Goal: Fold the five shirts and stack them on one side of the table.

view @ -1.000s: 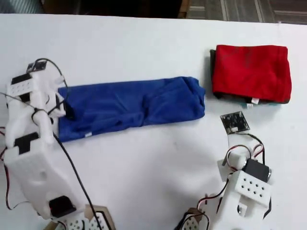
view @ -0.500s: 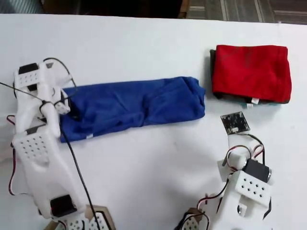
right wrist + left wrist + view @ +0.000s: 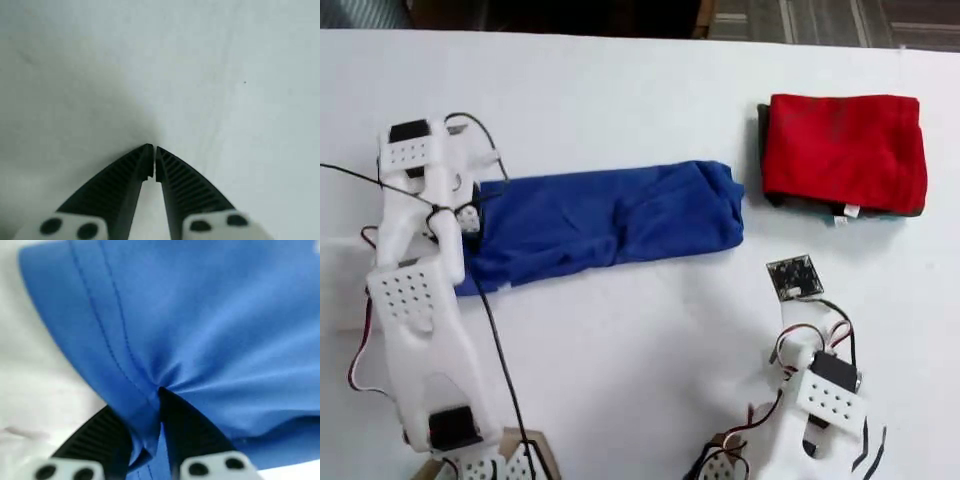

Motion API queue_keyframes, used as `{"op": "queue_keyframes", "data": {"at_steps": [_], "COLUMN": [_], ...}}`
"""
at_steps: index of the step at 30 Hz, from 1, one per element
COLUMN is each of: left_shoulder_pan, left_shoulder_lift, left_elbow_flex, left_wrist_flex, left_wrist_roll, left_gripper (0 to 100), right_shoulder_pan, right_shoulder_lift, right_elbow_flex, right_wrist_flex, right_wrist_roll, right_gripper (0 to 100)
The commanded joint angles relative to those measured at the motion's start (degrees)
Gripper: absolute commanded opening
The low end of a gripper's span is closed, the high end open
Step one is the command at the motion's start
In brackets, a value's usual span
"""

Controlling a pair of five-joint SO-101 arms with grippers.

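Inside the left tool (image 3: 160, 392), hem of the blue shirt (image 3: 210, 315).

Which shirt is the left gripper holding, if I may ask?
The blue shirt: the left gripper pinches its end, while the red shirt lies folded and untouched.

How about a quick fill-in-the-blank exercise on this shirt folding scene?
1. The left claw is shut on a shirt coloured ___.
2. The stack is ___ on top.
3. The right claw is shut and holds ___.

Missing words: blue; red; nothing.
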Motion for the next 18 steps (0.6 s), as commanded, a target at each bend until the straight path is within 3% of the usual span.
{"op": "queue_keyframes", "data": {"at_steps": [1,11,14,18], "left_shoulder_pan": [-3.6,-12.6,-10.7,-3.1], "left_shoulder_lift": [-2.2,-21.6,-26.8,-35.2], "left_elbow_flex": [-0.1,0.6,3.9,12.7], "left_wrist_flex": [1.1,2.2,2.2,2.2], "left_wrist_roll": [-0.9,-2.5,-2.5,-2.4], "left_gripper": [3,3,3,3], "right_shoulder_pan": [0.1,0.0,0.0,0.0], "right_shoulder_lift": [-1.9,-2.4,-2.4,-2.4], "right_elbow_flex": [0.2,0.6,0.6,0.7], "right_wrist_flex": [-0.7,-0.6,-0.6,-0.6], "right_wrist_roll": [0.0,0.0,0.0,0.0], "right_gripper": [1.9,1.9,1.9,1.9]}}
